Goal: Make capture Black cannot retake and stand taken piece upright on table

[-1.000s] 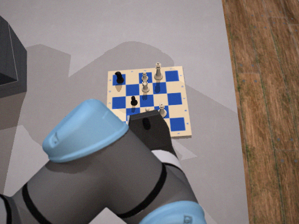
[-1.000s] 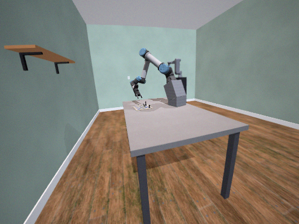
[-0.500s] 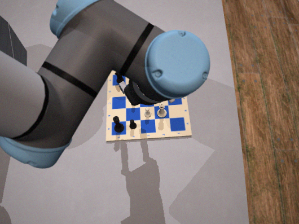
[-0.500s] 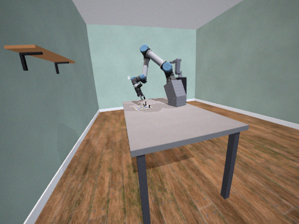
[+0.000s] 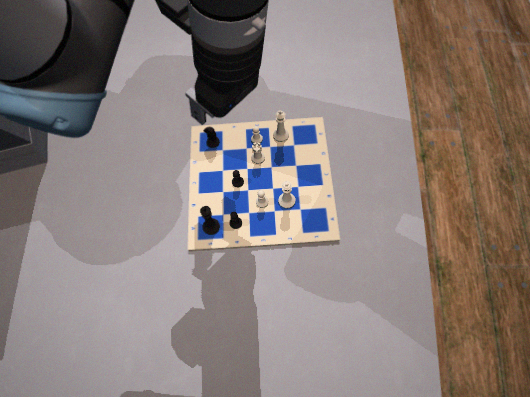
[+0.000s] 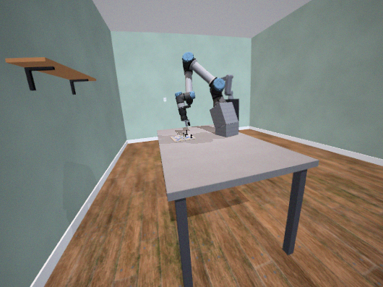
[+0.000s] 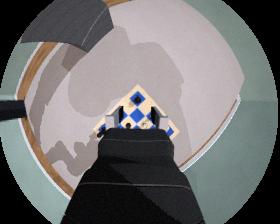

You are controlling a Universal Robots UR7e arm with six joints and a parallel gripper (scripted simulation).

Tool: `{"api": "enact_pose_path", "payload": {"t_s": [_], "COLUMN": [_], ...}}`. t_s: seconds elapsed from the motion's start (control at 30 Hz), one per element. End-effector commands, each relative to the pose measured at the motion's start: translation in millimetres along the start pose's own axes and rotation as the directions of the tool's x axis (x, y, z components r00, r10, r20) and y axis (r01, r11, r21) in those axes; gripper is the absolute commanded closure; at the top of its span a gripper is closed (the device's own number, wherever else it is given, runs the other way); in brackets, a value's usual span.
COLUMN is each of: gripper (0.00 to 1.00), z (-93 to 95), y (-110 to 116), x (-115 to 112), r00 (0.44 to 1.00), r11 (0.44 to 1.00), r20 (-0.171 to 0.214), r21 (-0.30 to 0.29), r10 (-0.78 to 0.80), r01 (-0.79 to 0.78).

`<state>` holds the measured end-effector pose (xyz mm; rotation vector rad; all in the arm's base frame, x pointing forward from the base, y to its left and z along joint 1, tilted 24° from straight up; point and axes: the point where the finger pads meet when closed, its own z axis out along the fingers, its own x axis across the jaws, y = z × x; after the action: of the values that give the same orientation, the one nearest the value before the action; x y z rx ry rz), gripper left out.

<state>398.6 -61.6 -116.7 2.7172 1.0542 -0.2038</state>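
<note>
A small blue-and-cream chessboard (image 5: 262, 183) lies on the grey table. Black pieces stand along its left side: a tall one at the far left corner (image 5: 211, 137), a pawn near the middle (image 5: 237, 178), a tall one at the near left corner (image 5: 210, 220) and a pawn beside it (image 5: 235, 219). White has a king (image 5: 281, 126), a pawn (image 5: 256, 134), a crowned piece (image 5: 257, 153), another pawn (image 5: 261, 199) and a crowned piece (image 5: 286, 195). All stand upright. My gripper (image 7: 137, 111) (image 5: 227, 73) is open and empty, above the board's far left edge; the wrist body hides most of the fingers.
The table's right edge (image 5: 415, 183) runs close to the board, with wooden floor beyond it. The robot's grey base (image 6: 224, 119) stands at the far end of the table. The board also shows small in the exterior view (image 6: 182, 137).
</note>
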Motion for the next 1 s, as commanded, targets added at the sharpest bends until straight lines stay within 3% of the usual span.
{"api": "enact_pose_path", "payload": {"t_s": [0.0,0.2,0.97], "gripper": [0.0,0.0,0.0], "z": [-8.9,-15.5,-16.5], "y": [-23.0,-34.1,-35.5], "x": [4.5,4.3,4.2], "r00": [0.996,0.992,0.992], "r11": [0.989,0.976,0.974], "r20": [0.032,0.049,0.051], "r21": [-0.126,-0.181,-0.188], "r10": [-0.079,-0.114,-0.119], "r01": [0.082,0.121,0.127]}}
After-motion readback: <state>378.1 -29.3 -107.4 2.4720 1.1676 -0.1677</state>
